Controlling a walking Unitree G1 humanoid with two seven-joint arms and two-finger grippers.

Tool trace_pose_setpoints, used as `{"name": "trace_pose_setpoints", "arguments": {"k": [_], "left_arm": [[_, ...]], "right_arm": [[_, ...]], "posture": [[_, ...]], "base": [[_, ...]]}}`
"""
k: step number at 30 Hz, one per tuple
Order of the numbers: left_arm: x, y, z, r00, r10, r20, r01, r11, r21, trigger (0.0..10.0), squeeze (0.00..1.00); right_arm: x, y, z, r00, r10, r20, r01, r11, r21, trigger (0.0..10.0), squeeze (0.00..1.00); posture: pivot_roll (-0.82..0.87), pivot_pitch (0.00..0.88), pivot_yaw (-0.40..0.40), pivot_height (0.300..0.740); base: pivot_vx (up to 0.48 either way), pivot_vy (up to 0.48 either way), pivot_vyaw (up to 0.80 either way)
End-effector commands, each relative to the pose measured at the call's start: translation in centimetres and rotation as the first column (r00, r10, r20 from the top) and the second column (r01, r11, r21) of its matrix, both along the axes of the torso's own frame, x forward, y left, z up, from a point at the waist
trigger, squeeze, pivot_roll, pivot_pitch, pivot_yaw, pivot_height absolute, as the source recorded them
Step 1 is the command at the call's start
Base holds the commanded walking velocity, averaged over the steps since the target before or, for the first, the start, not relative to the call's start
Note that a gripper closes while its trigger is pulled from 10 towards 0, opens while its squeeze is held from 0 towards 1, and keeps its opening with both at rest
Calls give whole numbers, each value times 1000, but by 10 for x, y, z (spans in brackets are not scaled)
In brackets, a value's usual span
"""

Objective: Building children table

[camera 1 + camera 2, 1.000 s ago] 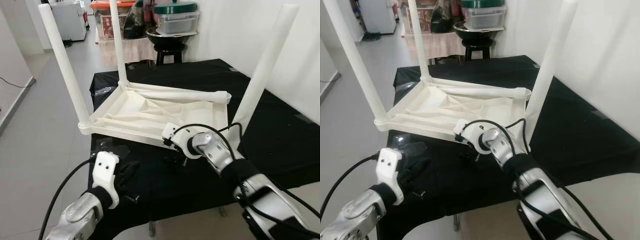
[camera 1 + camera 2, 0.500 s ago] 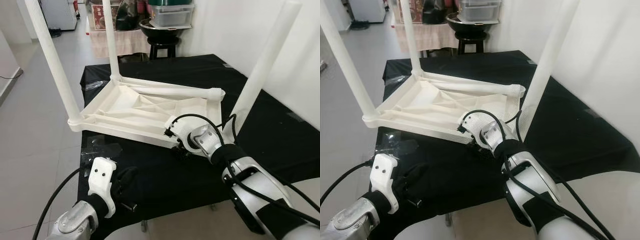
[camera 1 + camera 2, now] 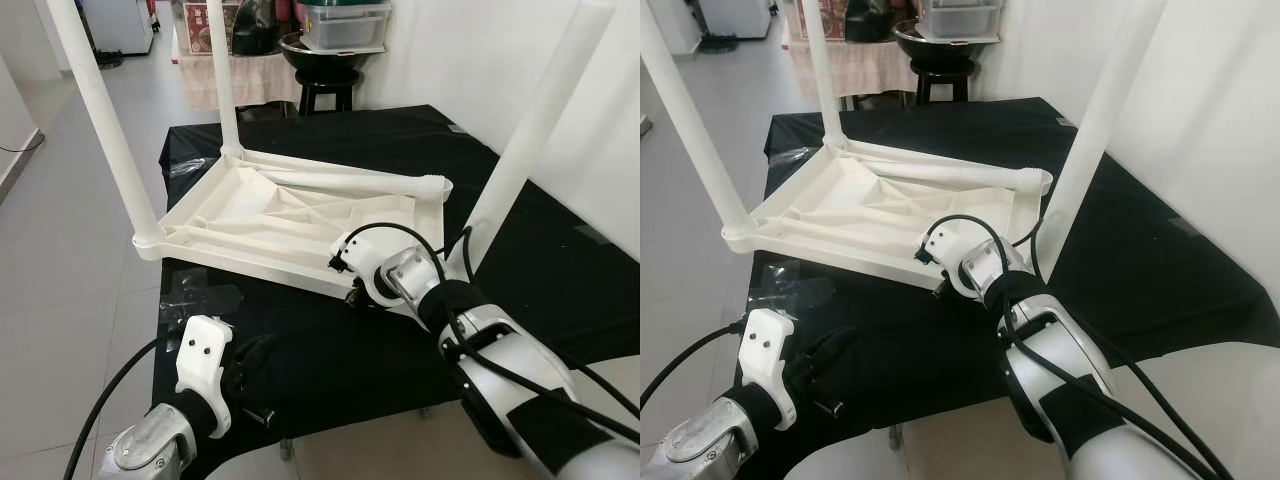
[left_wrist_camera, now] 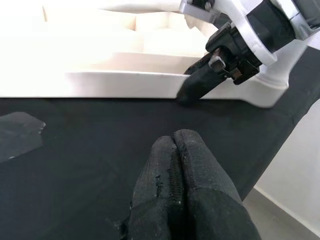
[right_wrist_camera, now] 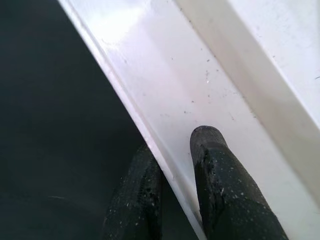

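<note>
Nearest, hovering low over the black cloth (image 3: 560, 250) at its near edge: left gripper (image 4: 182, 165), fingers pressed together, holding nothing, well short of the work. A little farther, pinching the near rim of the upturned white tabletop (image 3: 270, 215): right gripper (image 5: 175, 175), one finger (image 5: 220, 175) over the rim on the inner side, the other (image 5: 137, 185) on the outer side, close to the near right corner. Lying upside down on the covered work table, flat on the cloth at that near edge by the look of it: the children's table itself, ribbed underside up, glossy moulded plastic, stiff and light in all likelihood. Standing upright in three corner sockets: near left leg (image 3: 105, 115), near right leg (image 3: 530, 130), far left leg (image 3: 225, 75). Lying flat along the far right edge, not upright: fourth leg (image 3: 350, 183), so apparently still to be seated in its corner. Judged mostly built, then: three of four legs in, one leg and the turning-over left. Flat on the cloth at the near left: a scrap of clear plastic wrap (image 3: 205, 295). Farthest, beyond the work table: a black stool (image 3: 335, 90) and stacked storage boxes (image 3: 345, 25).
</note>
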State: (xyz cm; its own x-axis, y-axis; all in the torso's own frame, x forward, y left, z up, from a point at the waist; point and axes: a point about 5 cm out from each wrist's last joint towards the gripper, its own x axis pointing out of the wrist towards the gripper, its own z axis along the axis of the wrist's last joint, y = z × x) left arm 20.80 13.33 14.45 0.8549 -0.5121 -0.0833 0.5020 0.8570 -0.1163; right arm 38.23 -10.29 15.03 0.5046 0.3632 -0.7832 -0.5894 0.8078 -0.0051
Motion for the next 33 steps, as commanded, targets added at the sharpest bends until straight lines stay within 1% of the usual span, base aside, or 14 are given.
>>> {"name": "trace_pose_setpoints", "arguments": {"k": [1, 5, 7, 10, 14, 16, 18, 21, 25, 27, 28, 30, 31, 33], "left_arm": [[0, -1, 0, 1000, -3, -10, 3, 1000, 1, 10000, 0], [0, -1, -1, 1000, -4, -10, 4, 1000, 1, 10000, 0], [0, 0, -2, 1000, -6, -13, 6, 1000, -1, 10000, 0], [1, 0, -2, 1000, -8, -15, 8, 1000, -3, 10000, 0], [1, 0, -3, 1000, -10, -16, 10, 1000, -4, 10000, 0], [1, -1, -4, 1000, -10, -16, 10, 1000, -1, 10000, 0], [1, -1, -4, 1000, -10, -16, 10, 1000, -1, 10000, 0], [1, 0, -5, 1000, -8, -18, 8, 1000, 0, 10000, 0], [1, 0, -5, 1000, -11, -19, 11, 1000, 0, 10000, 0], [1, 1, -5, 1000, -12, -19, 12, 1000, -1, 10000, 0], [1, 1, -5, 1000, -12, -19, 12, 1000, -1, 10000, 0], [1, 1, -5, 1000, -12, -20, 12, 1000, -2, 10000, 0], [1, 1, -5, 1000, -12, -20, 12, 1000, -2, 10000, 0], [2, 1, -5, 1000, -12, -20, 12, 1000, -2, 10000, 0]], "right_arm": [[-7, 5, -6, 989, -119, -89, 129, 984, 123, 0, 0], [-10, 6, -8, 982, -144, -125, 161, 977, 142, 0, 0], [-15, 0, -13, 964, -222, -143, 240, 962, 128, 0, 0], [-19, -5, -17, 948, -282, -146, 298, 948, 111, 0, 0], [-21, -10, -21, 931, -346, -118, 358, 929, 91, 0, 0], [-21, -21, -22, 894, -443, -59, 447, 892, 66, 0, 0], [-21, -21, -22, 894, -443, -59, 447, 892, 66, 0, 0], [-20, -38, -21, 837, -547, 9, 546, 836, 46, 0, 0], [-20, -52, -19, 805, -592, 43, 591, 806, 36, 0, 0], [-20, -65, -16, 767, -637, 73, 637, 770, 34, 0, 0], [-20, -65, -16, 767, -637, 73, 637, 770, 34, 0, 0], [-21, -79, -12, 722, -683, 111, 684, 729, 36, 0, 0], [-21, -79, -12, 722, -683, 111, 684, 729, 36, 0, 0], [-20, -87, -9, 692, -709, 136, 711, 702, 42, 0, 0]], "posture": [[-3, 58, -69, 740], [-6, 56, -66, 740], [-21, 45, -64, 740], [-25, 42, -63, 740], [-24, 33, -65, 740], [-22, 32, -65, 740], [-22, 32, -65, 740], [-24, 30, -64, 740], [-26, 34, -62, 740], [-28, 34, -62, 740], [-28, 34, -62, 740], [-26, 37, -59, 740], [-26, 37, -59, 740], [-25, 38, -58, 740]], "base": [[0, 0, 0], [0, 0, 0], [0, 0, 0], [0, 0, 0], [0, 0, 0], [0, 0, 0], [0, 0, 0], [0, 0, 0], [0, 0, 0], [0, 0, 0], [0, 0, 0], [0, 0, 0], [0, 0, 0], [0, 0, 0]]}}
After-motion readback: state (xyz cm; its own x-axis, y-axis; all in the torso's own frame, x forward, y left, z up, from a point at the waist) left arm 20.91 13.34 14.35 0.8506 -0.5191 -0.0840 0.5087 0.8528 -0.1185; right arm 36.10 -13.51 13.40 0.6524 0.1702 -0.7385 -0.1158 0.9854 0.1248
